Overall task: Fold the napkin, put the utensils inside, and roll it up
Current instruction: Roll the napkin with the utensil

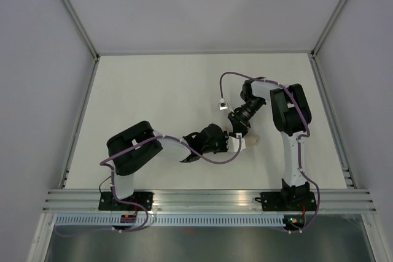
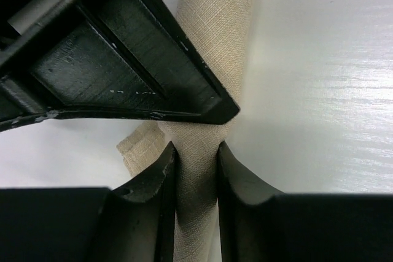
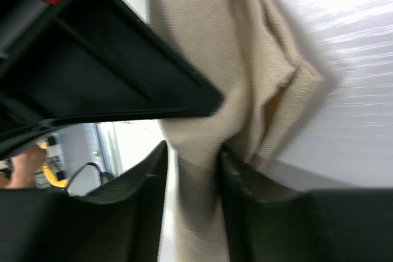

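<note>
From the bases at the near edge, my left arm reached toward 2 o'clock and my right arm doubled back toward 11 o'clock, so both tools met over the middle of the table (image 1: 159, 90).

Nearest, the left gripper (image 2: 195, 170) was clamped narrow on the napkin (image 2: 216, 41). In that wrist view the napkin was a tight beige roll running off toward 12 o'clock, with one loose corner peeking out at 9 o'clock of the pinch. Just beyond, the right gripper (image 3: 191, 164) was easing open around the same cloth, but there the layers gaped open at 2 o'clock.

From overhead only a short stub showed, at 3 o'clock of the grippers. I saw no utensil in any view, and I could not tell whether it sat inside.

My worry was that gaping flap. If either arm pulled or let go unevenly, I judged the roll could unwind and spill whatever it held.
</note>
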You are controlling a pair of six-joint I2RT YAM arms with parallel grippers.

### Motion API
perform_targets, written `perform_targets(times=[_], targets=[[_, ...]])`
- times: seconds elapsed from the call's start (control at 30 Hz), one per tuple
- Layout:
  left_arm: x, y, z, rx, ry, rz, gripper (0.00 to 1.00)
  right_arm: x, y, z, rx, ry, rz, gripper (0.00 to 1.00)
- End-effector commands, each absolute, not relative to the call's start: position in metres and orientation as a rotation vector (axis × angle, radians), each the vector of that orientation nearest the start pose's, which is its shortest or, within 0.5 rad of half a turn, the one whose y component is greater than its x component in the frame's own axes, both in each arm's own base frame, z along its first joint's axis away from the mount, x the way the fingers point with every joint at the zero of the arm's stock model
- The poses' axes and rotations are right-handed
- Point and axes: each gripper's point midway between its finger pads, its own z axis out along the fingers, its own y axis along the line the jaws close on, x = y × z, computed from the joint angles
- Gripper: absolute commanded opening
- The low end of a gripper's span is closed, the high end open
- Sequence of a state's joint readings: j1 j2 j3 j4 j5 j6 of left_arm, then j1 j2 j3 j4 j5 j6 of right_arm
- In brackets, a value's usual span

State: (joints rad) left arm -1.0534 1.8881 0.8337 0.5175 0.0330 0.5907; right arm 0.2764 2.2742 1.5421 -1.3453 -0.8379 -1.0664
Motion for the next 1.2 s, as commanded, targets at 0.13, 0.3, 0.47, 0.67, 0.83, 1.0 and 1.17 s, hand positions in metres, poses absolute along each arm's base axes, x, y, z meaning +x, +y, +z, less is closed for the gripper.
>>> perform_targets(times=[0.13, 0.3, 0.47, 0.67, 0.83, 1.0, 1.17], targets=[[0.215, -0.392, -0.020, 1.639, 1.664, -0.476, 0.02, 0.267, 0.162, -0.005, -1.705, 2.379, 1.204, 0.63], [0.208, -0.393, -0.020, 1.624, 1.743, -0.579, 0.02, 0.291, 0.166, 0.019, -1.550, 2.349, 1.097, 0.73], [0.199, -0.387, -0.031, 1.649, 1.868, -0.660, 0.02, 0.341, 0.156, 0.045, -1.265, 2.293, 0.897, 0.76], [0.196, -0.392, -0.026, 1.635, 1.977, -0.840, 0.02, 0.367, 0.128, 0.082, -0.996, 2.197, 0.833, 0.75], [0.207, -0.382, -0.024, 1.575, 2.131, -0.970, 0.02, 0.359, 0.113, 0.103, -0.949, 2.075, 0.723, 0.74], [0.222, -0.380, -0.018, 1.504, 2.259, -1.077, 0.02, 0.337, 0.103, 0.115, -1.028, 1.955, 0.625, 0.75], [0.226, -0.372, -0.028, 1.489, 2.396, -1.117, 0.02, 0.300, 0.113, 0.109, -1.217, 1.848, 0.534, 0.77]])
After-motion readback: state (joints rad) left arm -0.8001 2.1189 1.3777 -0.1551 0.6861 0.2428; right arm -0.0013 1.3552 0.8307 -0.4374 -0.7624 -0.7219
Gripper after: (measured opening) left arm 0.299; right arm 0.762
